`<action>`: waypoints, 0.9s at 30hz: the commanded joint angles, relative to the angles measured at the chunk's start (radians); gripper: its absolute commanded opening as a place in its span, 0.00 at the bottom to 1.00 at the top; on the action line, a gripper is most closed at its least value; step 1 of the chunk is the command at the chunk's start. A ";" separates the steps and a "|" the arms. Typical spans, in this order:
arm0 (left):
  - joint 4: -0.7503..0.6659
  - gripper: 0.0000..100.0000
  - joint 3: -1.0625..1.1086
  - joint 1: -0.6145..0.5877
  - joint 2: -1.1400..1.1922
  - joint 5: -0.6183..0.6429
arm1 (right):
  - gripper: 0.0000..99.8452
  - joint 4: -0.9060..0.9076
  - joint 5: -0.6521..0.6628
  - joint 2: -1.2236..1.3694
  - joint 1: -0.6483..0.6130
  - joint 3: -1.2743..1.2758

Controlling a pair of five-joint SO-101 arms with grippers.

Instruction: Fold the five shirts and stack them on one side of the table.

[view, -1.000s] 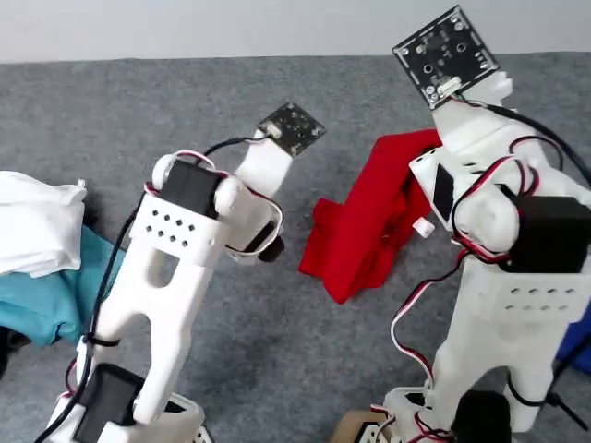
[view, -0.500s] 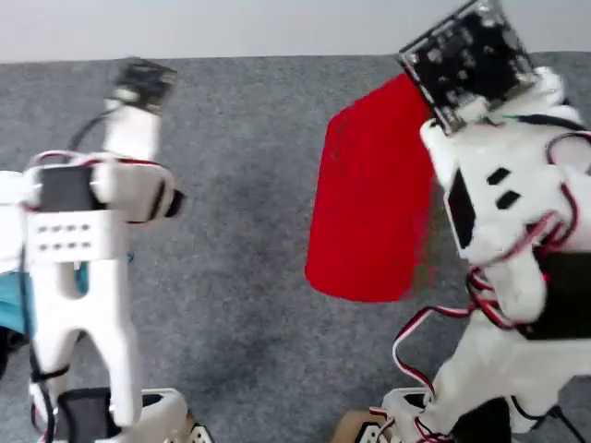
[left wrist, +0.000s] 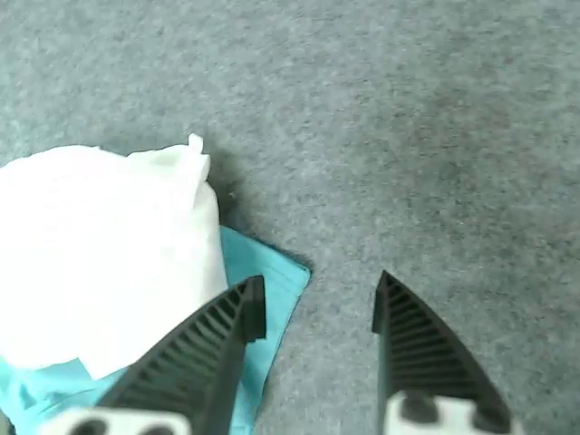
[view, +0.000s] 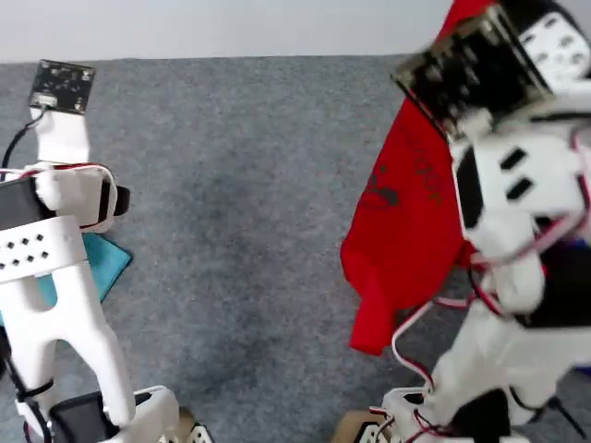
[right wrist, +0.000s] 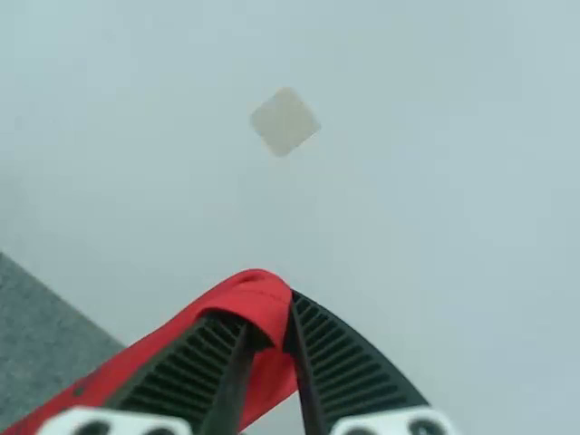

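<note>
A red shirt hangs in the air at the right of the table, held up high by my right arm. In the right wrist view my right gripper is shut on a fold of the red shirt, aimed at the wall. My left gripper is open and holds nothing; it hovers over the grey table beside a folded white shirt that lies on a teal shirt. In the high view the left arm stands at the far left, with the teal shirt peeking out under it.
Grey felt table surface stretches between the two arms. A pale wall with a small square plate stands behind the table. A blue cloth edge shows at the far right.
My right arm has lifted the red shirt off the table so it hangs stretched out. My left arm has swung from the table's middle to the far left, over the white and teal shirts.
</note>
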 commanded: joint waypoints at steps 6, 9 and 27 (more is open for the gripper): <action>-0.014 0.20 0.051 -0.014 -0.040 0.015 | 0.01 -0.081 0.049 0.090 -0.202 -0.018; -0.014 0.20 0.077 -0.014 -0.040 0.035 | 0.01 -0.160 0.074 0.120 -0.225 -0.021; -0.049 0.20 0.091 -0.009 -0.032 0.037 | 0.01 0.053 0.031 0.343 -0.328 -0.017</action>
